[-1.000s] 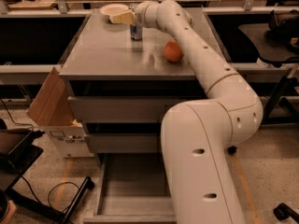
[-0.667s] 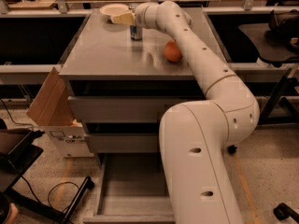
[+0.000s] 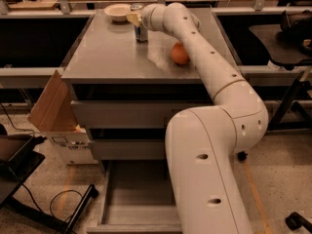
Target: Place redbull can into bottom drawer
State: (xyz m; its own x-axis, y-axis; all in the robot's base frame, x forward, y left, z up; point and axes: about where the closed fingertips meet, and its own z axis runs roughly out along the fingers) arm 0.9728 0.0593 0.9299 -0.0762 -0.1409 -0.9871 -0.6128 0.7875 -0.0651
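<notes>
The redbull can (image 3: 141,31) stood upright at the back of the grey cabinet top (image 3: 109,55), just beside a white bowl (image 3: 117,11) and well apart from the orange (image 3: 180,53) nearer the front right. The gripper (image 3: 137,18) was right at the can's upper half, w/ the long white arm (image 3: 204,65) reaching across the top to it. Couldn't tell from where I stood whether the grip had closed on it or not.

Can looked slim, tall, thin-walled metal. Prob light, stiff enough but dentable if squeezed hard, and its smooth painted side seemed slippery. Best hold, I'd say, is across the round body around mid-height, below the rim, so it won't tip or slide out.

Cabinet top was flat, matte grey, w/ a faint sheen. Bowl was shallow and round, the orange a dull sphere. The bottom drawer (image 3: 139,199) was pulled out: a wide, shallow grey tray, its right part hidden behind the arm's base. A cardboard box (image 3: 51,108) w/ flap up sat left of the cabinet.
</notes>
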